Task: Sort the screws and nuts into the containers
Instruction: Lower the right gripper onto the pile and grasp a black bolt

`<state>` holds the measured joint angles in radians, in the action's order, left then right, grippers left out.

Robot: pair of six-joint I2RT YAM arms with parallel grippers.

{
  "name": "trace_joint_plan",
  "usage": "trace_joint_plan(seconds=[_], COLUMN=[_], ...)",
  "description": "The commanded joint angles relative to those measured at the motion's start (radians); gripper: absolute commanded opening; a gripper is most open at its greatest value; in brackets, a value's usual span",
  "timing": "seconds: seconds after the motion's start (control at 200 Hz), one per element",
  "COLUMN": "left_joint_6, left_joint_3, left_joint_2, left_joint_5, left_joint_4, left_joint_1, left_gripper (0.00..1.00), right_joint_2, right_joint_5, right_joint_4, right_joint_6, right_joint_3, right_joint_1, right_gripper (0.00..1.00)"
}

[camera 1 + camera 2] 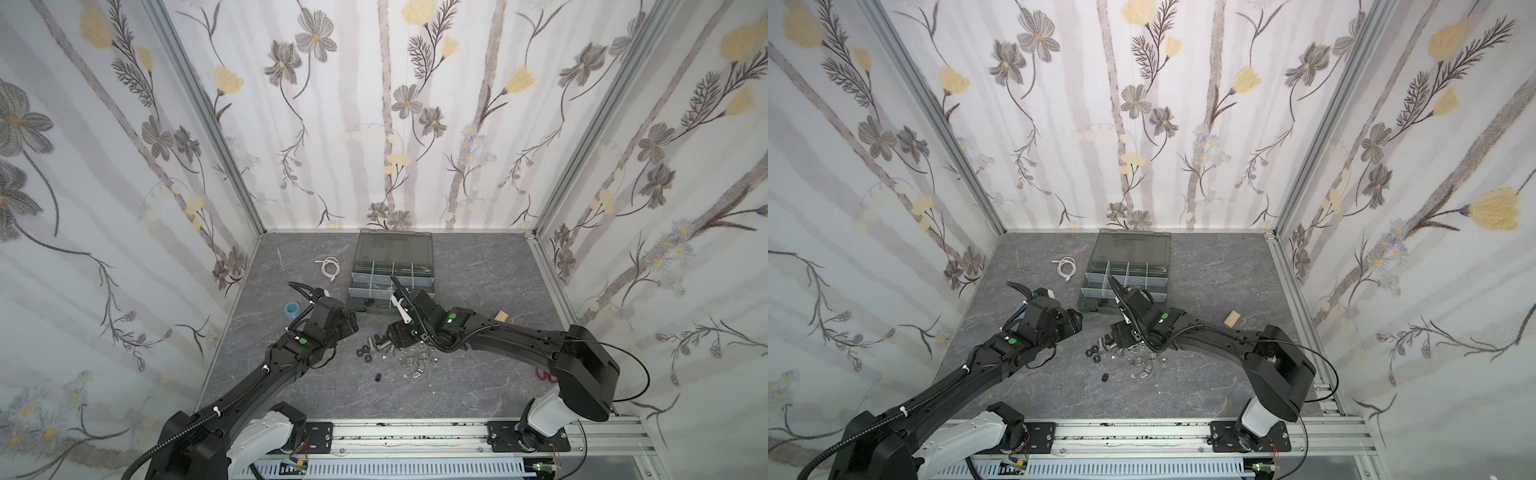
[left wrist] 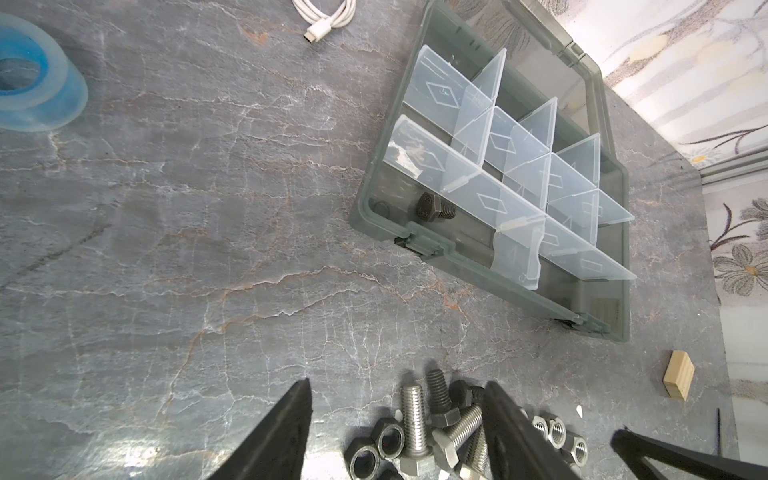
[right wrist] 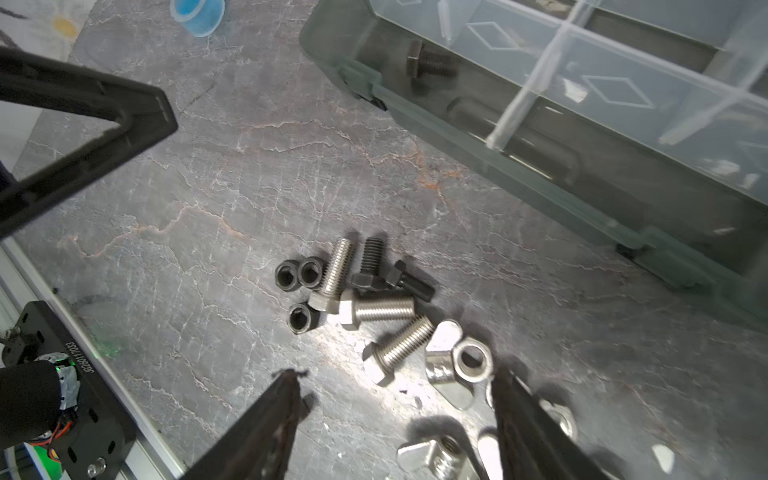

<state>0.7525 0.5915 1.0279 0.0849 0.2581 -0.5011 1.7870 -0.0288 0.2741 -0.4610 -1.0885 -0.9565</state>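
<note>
Several screws [image 3: 376, 309] and nuts [image 3: 309, 272], probably dense, rigid and slippery, lie heaped near the containers [image 2: 486, 201], with the left gripper [image 2: 397, 386] and right gripper [image 3: 395, 374] close by, parted and empty; best pinched across a shank.

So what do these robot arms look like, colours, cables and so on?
Both the left arm and the right arm are mostly matte black, with boxy, angular shells. Each has a white section near its base, a small round green light towards the wrist, and a black ribbed cable running along the outside. The fingers are black, flat and taper to points.
</note>
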Motion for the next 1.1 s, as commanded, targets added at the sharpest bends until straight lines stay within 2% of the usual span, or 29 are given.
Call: trace_joint_plan(seconds=[0.0,0.1,0.49,0.769,1.094], left_joint_6=[0.021,0.023,0.007,0.009,-0.004], left_joint_3=[-0.010,-0.009,-0.003,-0.036,-0.040], left_joint_2=[-0.009,-0.011,-0.002,-0.026,-0.004], left_joint_5=[-0.004,-0.015,-0.036,0.015,0.017], left_joint_4=[-0.010,-0.010,-0.010,-0.011,-0.013], left_joint_1=[0.001,0.001,0.002,0.004,0.009], left_gripper=[0.68,0.68,0.68,0.69,0.70], right_joint_2=[0.062,0.105,0.232,0.320,0.363], right_joint_5=[-0.018,-0.039,-0.042,-0.026,-0.034], right_joint_4=[0.019,0.031,0.102,0.122,0.142], right_joint_6=[0.018,0.029,0.091,0.119,0.117], right_joint_3=[-0.053,-0.089,-0.214,-0.280,-0.306], right_joint_1=[-0.012,-0.020,-0.027,-0.028,-0.031], right_gripper=[0.60,0.54,0.42,0.39,0.34])
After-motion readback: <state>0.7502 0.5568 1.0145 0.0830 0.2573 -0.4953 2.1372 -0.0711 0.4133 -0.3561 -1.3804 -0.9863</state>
